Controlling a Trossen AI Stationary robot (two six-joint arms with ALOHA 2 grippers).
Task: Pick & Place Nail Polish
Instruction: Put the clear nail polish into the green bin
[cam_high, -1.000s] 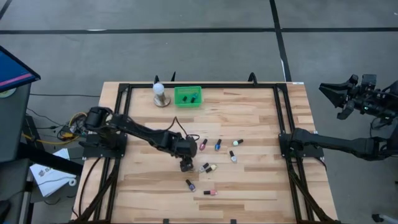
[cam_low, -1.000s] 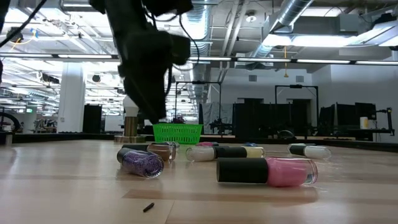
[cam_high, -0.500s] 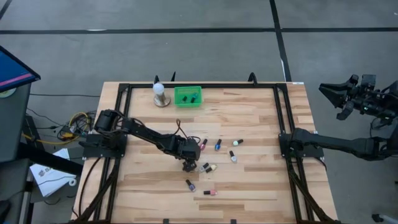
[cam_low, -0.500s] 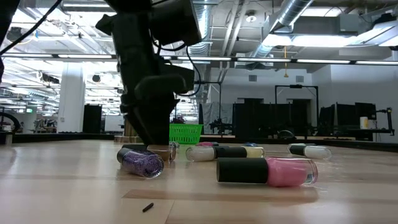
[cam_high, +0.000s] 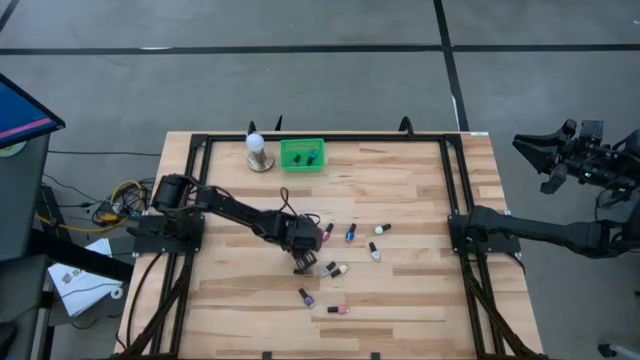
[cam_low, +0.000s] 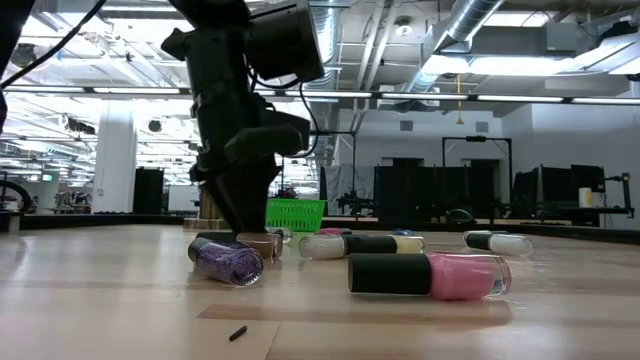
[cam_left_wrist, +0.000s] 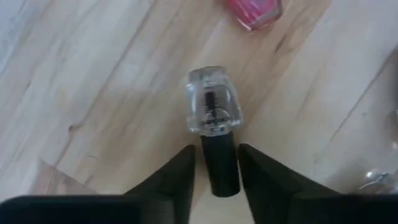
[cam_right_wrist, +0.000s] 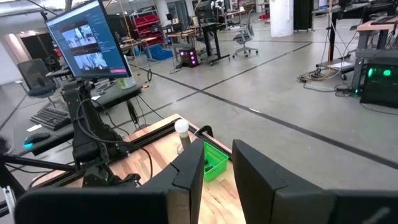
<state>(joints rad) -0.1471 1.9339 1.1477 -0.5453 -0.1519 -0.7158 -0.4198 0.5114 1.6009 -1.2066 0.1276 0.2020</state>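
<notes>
Nail polish bottle (cam_left_wrist: 213, 111), clear glass with a dark cap, lies flat mid-surface (cam_high: 420, 290) among the scattered others, and my left pincer (cam_left_wrist: 214, 174) has come down since a second ago so its spread fingers now straddle the cap, right pincer (cam_right_wrist: 214, 180) released off-surface.

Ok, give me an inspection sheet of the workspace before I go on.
Surface: wooden table, black frame round it.
Job's things: clear bottle lying flat, its dark cap between the left pincer's fingers; other bottles scattered mid-table; two in the green basket.
Clutter: white bulb on a round base.
Grippers: left pincer open, low over the clear bottle; right pincer off the table.
Cables: bundle beside the left arm's base.
Surroundings: monitor, desks.
</notes>
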